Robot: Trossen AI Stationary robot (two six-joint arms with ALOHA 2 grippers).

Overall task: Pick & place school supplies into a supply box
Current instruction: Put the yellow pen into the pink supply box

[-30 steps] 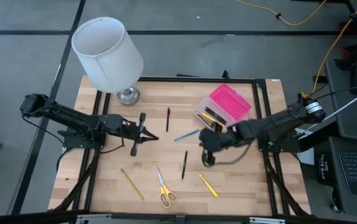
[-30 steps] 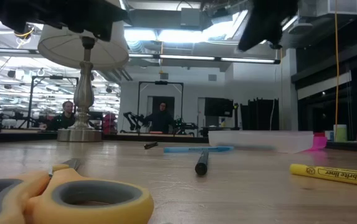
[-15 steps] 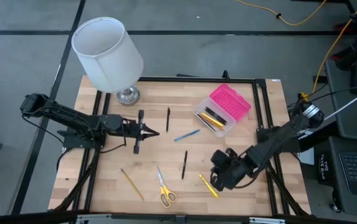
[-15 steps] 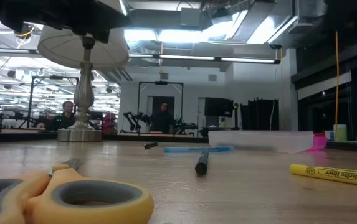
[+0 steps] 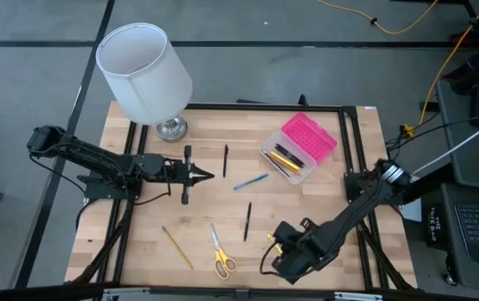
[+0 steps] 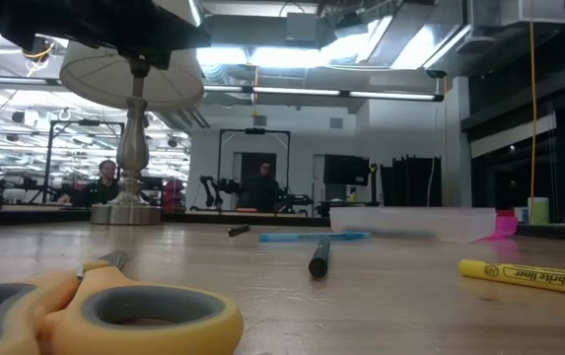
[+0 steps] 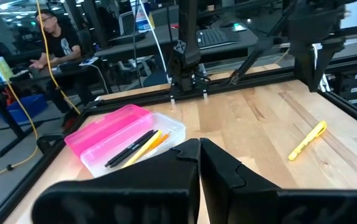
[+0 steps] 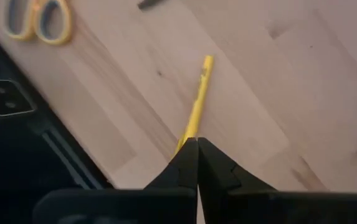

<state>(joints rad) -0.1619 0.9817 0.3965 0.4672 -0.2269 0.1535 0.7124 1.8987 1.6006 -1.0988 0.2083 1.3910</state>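
Nearest the front edge, the right gripper [image 5: 279,249] hangs over the yellow highlighter [image 8: 197,109], fingers pressed together, holding nothing. The yellow-handled scissors [image 5: 219,253] lie just beside it, with a yellow pencil [image 5: 176,247] and black pen [image 5: 247,221] nearby. At mid-table, the left gripper [image 5: 207,176] is closed and empty. Farther back, the supply box [image 5: 299,147] stands open, pens inside, pink lid [image 5: 309,136] behind.
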